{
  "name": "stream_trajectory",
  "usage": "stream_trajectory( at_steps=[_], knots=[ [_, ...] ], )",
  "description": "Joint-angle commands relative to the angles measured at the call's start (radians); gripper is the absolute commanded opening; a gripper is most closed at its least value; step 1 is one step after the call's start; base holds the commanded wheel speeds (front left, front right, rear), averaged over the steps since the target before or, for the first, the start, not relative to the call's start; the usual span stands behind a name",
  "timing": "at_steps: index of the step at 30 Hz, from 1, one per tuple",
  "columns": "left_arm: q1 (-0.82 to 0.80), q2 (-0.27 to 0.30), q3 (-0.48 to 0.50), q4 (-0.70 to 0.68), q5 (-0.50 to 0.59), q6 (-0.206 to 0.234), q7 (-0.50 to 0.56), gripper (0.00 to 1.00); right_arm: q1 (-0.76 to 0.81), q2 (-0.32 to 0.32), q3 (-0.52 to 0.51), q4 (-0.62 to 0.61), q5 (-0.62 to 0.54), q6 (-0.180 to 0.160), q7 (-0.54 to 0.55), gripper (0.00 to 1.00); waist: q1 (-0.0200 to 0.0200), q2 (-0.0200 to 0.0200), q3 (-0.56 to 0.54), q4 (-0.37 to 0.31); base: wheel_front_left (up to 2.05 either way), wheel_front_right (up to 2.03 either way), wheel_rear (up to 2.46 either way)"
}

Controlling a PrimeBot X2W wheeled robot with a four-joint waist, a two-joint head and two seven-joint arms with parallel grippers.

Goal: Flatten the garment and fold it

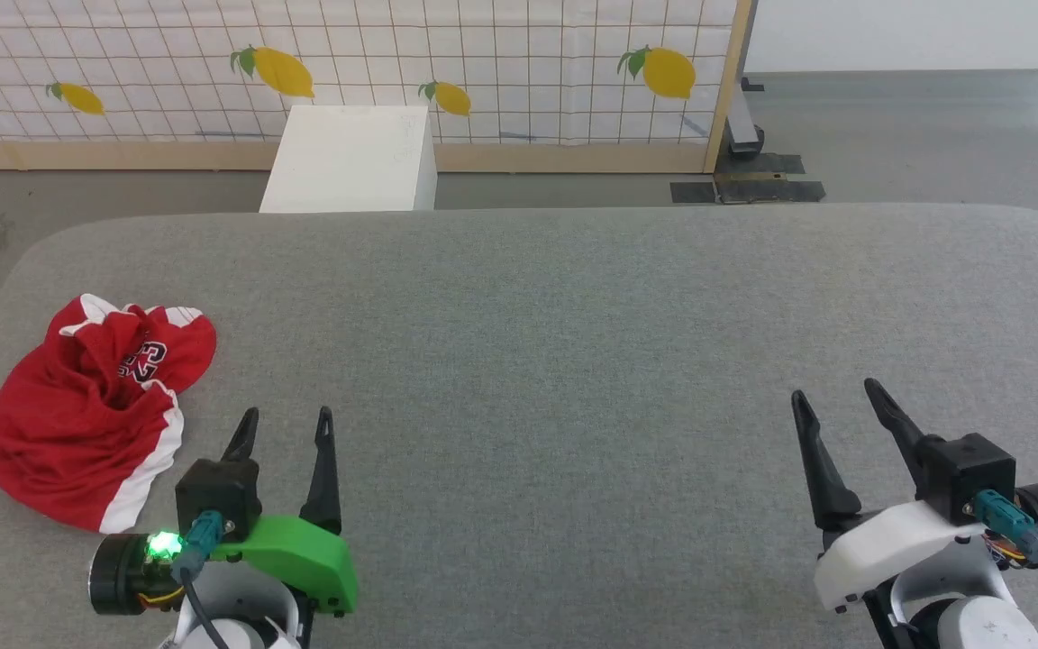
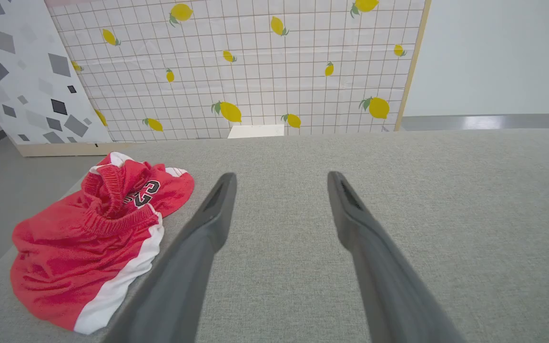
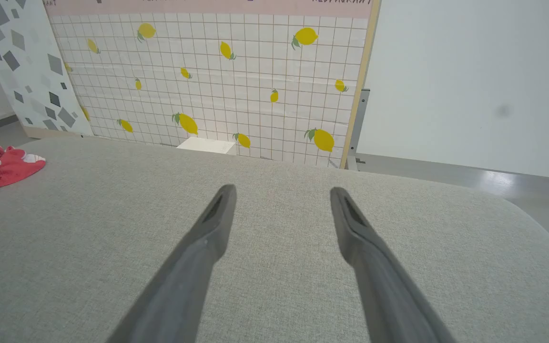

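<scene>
The garment (image 1: 77, 424), red shorts with white stripes and black-and-white lettering, lies crumpled in a heap at the left end of the grey padded table (image 1: 573, 306). My left gripper (image 1: 289, 413) hovers just right of the heap, open and empty. The left wrist view shows the garment (image 2: 79, 252) to the left of the left gripper (image 2: 280, 175), apart from its fingers. Far to the right, my right gripper (image 1: 833, 389) stands open over bare fabric with nothing between its fingers. In the right wrist view the garment (image 3: 3, 166) peeks in at the left edge, far from the right gripper (image 3: 281, 188).
A white box (image 1: 352, 158) stands on the floor behind the table's far edge. Behind it runs a tiled panel with lemon prints (image 1: 483, 72). The table's rounded corners drop off at far left and far right.
</scene>
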Motion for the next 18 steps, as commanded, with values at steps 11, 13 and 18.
stream_trajectory(
  at_steps=[11, 13, 18],
  knots=[
    [0.000, -0.001, -0.011, 0.015, -0.023, 0.013, -0.031, 1.00, 0.013, 0.000, 0.000, 0.024, 0.044, 0.000, -0.031, 1.00, 0.0000, 0.0000, 0.000, 0.025, 0.00, 0.00, 0.00],
    [0.000, -0.001, -0.012, 0.018, -0.026, 0.014, -0.035, 1.00, 0.013, 0.000, 0.001, 0.028, 0.050, 0.000, -0.035, 1.00, 0.0000, 0.0000, 0.000, 0.033, 0.00, 0.00, 0.00],
    [0.001, -0.001, -0.016, 0.024, -0.033, 0.017, -0.046, 1.00, 0.015, 0.000, 0.004, 0.038, 0.068, 0.000, -0.046, 1.00, 0.0000, 0.0000, 0.001, 0.059, 0.00, 0.00, 0.00]
  ],
)
